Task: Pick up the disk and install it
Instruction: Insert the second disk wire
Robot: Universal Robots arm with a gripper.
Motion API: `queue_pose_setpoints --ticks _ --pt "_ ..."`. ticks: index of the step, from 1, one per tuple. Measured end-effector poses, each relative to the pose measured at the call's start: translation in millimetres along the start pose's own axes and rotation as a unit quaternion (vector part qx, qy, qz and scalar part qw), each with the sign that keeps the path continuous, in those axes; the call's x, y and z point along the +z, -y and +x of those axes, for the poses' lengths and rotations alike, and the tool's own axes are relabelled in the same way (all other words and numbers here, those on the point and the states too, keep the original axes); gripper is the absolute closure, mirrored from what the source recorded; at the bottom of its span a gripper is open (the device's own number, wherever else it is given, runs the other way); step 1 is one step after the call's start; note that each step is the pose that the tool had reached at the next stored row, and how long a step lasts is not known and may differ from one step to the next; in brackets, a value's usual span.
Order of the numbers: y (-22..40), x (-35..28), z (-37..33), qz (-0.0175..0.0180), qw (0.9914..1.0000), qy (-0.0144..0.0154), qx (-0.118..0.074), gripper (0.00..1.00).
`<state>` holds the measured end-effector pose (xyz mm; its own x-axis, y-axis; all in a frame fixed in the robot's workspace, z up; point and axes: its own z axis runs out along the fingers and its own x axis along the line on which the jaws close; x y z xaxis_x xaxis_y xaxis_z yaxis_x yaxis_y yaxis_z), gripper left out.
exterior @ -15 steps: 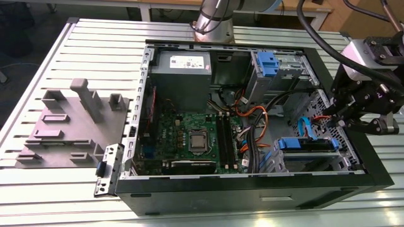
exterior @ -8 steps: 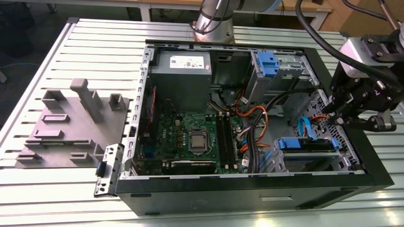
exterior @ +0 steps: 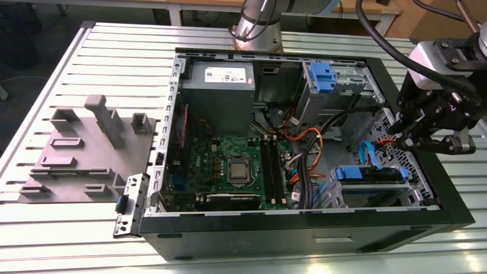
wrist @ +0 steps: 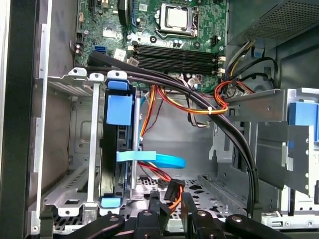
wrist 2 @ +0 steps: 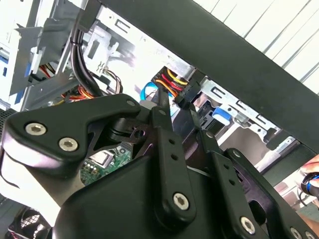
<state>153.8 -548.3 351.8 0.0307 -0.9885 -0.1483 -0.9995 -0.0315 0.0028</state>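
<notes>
**Entry: open computer case, disk in its cage, gripper at the rim**

Computer case: lying on its side, lid off, black walls except for the bare metal rear.
Disk: inside the case, standing on edge in the metal drive cage; its blue carrier faces the open side.
Gripper: over the case edge nearest that cage. The fingers stand a narrow gap apart with a black cable plug at their tips; whether they grip it I cannot tell.
Black cable bundle: crossing the case's free middle; the blue flat cable is a short loop beside the drive cage.
Slatted metal table: under the case.
Grey fixture plate: beside the case.
</notes>
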Motion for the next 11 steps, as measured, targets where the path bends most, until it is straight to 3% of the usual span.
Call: queue_pose_setpoints --ticks 11 --pt "8.2 0.0 1.0 -0.0005 0.99999 -0.0042 0.002 0.69"
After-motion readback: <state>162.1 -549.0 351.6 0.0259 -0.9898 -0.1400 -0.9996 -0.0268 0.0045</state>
